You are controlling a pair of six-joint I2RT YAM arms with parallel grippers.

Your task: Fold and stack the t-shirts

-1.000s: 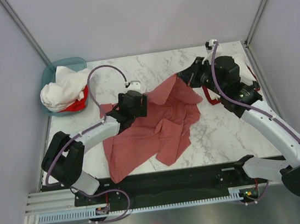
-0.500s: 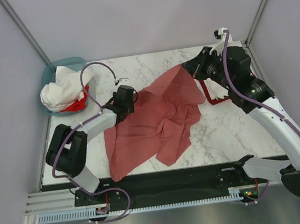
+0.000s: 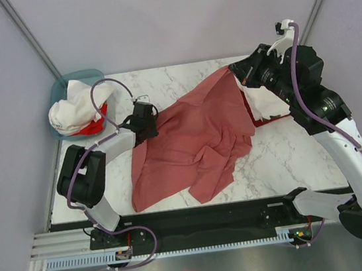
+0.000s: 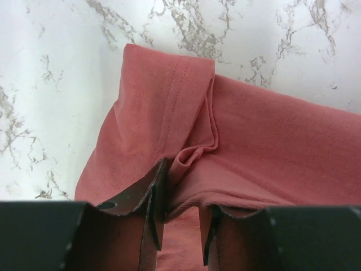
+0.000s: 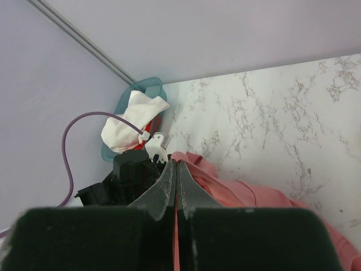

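One teal basket point(image 3: 56, 93) | white t-shirt point(image 3: 71, 111) atop red t-shirt point(image 3: 93, 127) inside

You see a round-cornered teal plastic basket point(image 3: 85, 74) at the far-left corner | your white, grey-veined marble surface point(image 3: 181, 82) carries it | pale lilac walls point(image 3: 172, 16) enclose three sides | black rail point(image 3: 199, 223) along the near edge

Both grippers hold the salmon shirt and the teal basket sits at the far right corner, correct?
No. The top external view shows the teal basket at the far left corner. Only the right gripper holds the salmon shirt.
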